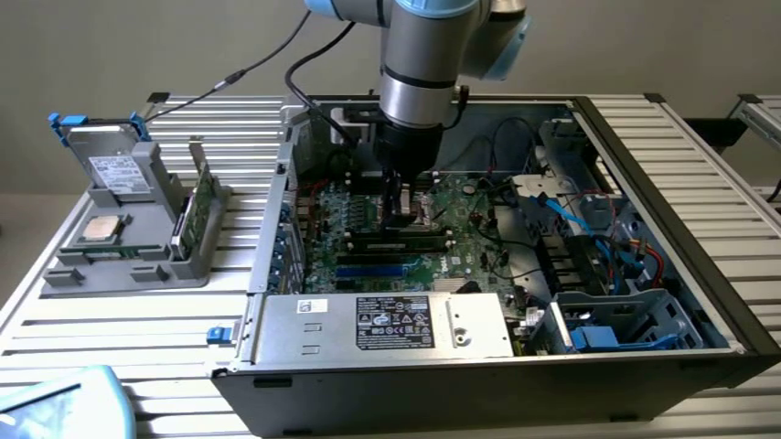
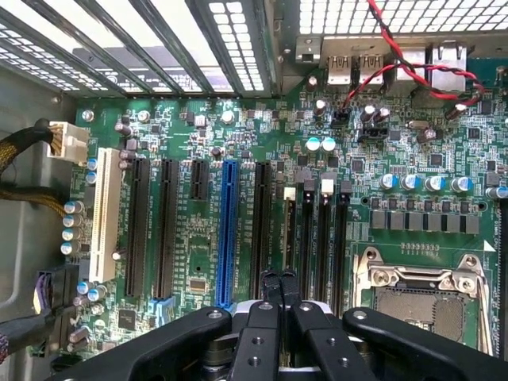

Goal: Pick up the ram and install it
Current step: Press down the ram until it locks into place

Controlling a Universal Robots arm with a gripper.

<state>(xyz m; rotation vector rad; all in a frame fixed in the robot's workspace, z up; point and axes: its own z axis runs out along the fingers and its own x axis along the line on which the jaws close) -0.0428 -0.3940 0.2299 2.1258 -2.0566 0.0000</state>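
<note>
Tool [image 1: 404, 218] low over motherboard [image 2: 262, 143], fingers [image 2: 279, 279] pinched nearly together; hold on ram unclear. Ram [image 1: 393, 243] seated in slot beneath tool. Light, thin, fragile; best gripped by long edges.

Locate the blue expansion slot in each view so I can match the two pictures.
Exterior view: the blue expansion slot lies on the motherboard, between the gripper and the power supply.
Wrist view: the blue expansion slot runs among black slots, one end close to the gripper.
Shared landmark: the gripper.
</note>
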